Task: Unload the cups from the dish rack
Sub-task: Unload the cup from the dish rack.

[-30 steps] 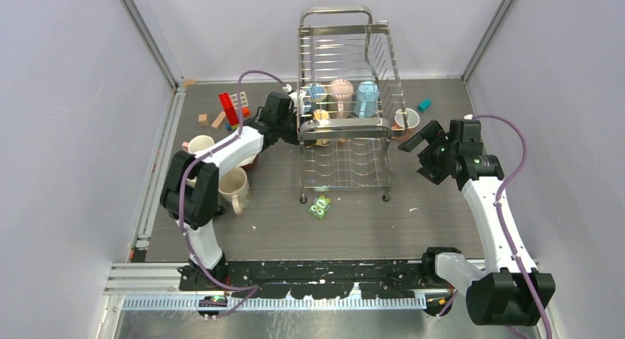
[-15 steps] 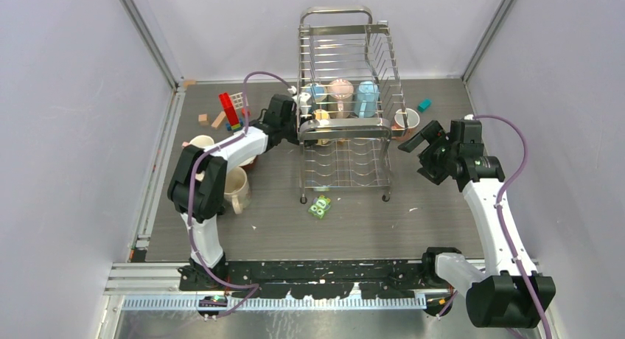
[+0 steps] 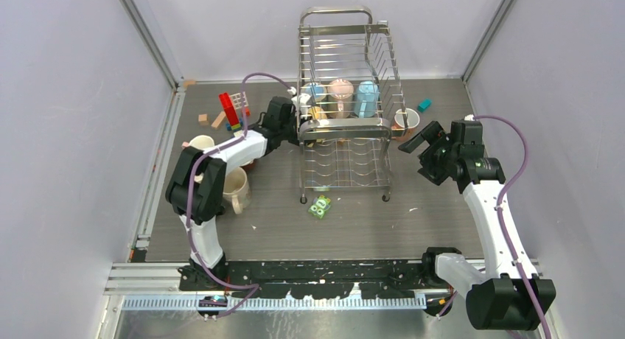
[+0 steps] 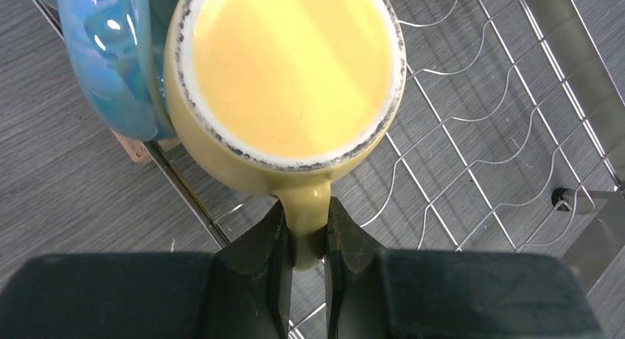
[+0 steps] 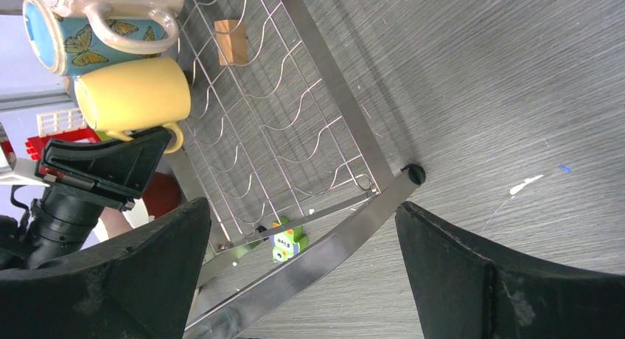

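Note:
The silver wire dish rack (image 3: 343,66) stands at the back centre. On its lower tier are a light blue mug (image 3: 367,97), a pale pink mug (image 3: 340,92) and a blue butterfly mug (image 5: 55,37). My left gripper (image 4: 306,236) is shut on the handle of a yellow mug (image 4: 291,66) at the rack's left side (image 3: 315,116), over the wire tier. My right gripper (image 5: 302,214) (image 3: 416,140) is open and empty, right of the rack. Cream mugs (image 3: 200,144) (image 3: 234,188) and a dark red one (image 3: 247,161) stand on the table to the left. Another mug (image 3: 405,119) stands right of the rack.
A small green packet (image 3: 320,206) lies just in front of the rack. Red and white toy blocks (image 3: 230,107) and wooden blocks (image 3: 210,120) lie at the back left. A teal block (image 3: 424,105) lies at the back right. Walls close in the table on both sides.
My left gripper has shifted slightly down and closed on the handle of the yellow mug. The right arm has barely moved.

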Available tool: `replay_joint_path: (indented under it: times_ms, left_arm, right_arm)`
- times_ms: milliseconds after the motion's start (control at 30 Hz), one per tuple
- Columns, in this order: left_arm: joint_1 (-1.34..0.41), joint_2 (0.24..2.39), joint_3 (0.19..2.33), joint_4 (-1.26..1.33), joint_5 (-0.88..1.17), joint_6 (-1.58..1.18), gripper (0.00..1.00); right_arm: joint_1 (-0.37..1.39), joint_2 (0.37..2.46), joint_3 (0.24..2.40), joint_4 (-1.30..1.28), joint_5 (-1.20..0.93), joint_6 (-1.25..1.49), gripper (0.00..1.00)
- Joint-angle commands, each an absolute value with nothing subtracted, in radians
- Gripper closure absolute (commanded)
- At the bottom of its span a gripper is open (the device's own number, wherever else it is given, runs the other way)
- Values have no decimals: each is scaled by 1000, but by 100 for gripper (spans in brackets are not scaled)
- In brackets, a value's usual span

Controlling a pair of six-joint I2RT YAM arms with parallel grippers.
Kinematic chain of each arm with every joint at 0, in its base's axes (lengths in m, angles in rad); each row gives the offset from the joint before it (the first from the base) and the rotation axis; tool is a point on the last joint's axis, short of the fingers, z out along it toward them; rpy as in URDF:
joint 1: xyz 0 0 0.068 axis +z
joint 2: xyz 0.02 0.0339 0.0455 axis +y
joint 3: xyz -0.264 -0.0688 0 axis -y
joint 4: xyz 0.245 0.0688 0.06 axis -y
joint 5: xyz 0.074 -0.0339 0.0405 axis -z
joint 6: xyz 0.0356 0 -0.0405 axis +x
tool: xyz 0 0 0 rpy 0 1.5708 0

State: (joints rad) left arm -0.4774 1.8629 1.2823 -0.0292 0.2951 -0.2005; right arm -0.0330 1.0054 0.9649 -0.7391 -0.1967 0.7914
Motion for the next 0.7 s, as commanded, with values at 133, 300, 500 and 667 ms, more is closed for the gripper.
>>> replay_joint_path:
  times_ms: [133, 300, 500, 667]
  left_arm:
    - [-471, 1710, 1175, 117, 308, -241, 100]
    - [-471, 1652, 1157, 99, 308, -236, 100]
    - [-471, 1556, 1109, 80, 255, -277, 100]
    - [-463, 1469, 1094, 4, 141, -326, 100]
  right_arm:
    - [-35, 982, 947, -715, -202, 778, 0]
    - [-35, 981, 938, -704, -204, 782, 0]
    - [-35, 966, 940, -699, -202, 779, 0]
    - [-35, 951, 965, -721, -201, 772, 0]
